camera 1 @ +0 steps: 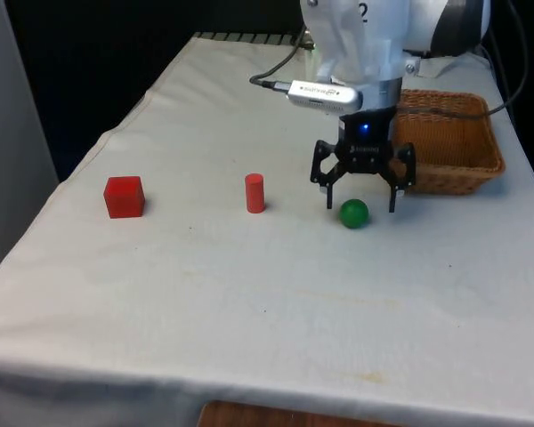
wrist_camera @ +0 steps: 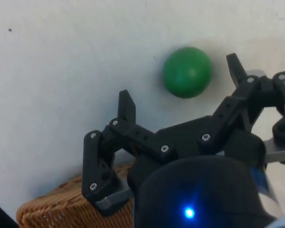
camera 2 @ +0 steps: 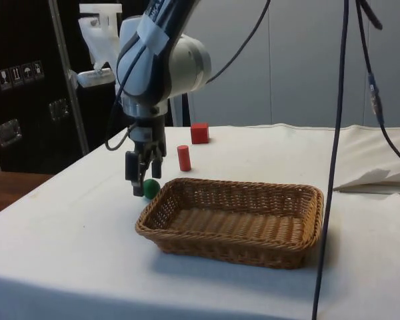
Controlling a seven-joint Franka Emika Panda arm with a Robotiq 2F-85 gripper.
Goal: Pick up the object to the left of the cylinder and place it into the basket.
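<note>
Starting at the front view's left, a red cube (camera 1: 124, 197) sits alone on the white-clothed desk (camera 1: 249, 302), well apart from everything else. Further right stands the red cylinder (camera 1: 254, 193), upright and untouched. Right of that again lies a green ball (camera 1: 354, 213), and over it hangs the pincer (camera 1: 361, 207), fingers spread wide and holding nothing. At the far right, the wicker basket (camera 1: 494, 151) has nothing in it that I can see.

The step in hand looks like the approach to a grasp, and the ball seems to be the chosen thing (it is on the cylinder's left as the robot faces it, though in the front view the cube is on that side). The ball rests on the cloth, near the basket's near-left corner but not touching it.

From the wrist view, the ball is not squarely between the fingers (wrist_camera: 127, 107). It sits a little beyond their tips and closer to one finger than the other. So I'd say the next move calls for a small shift to centre the ball, a short drop, and a gentle close, since a round thing will roll off if nudged on one side.
</note>
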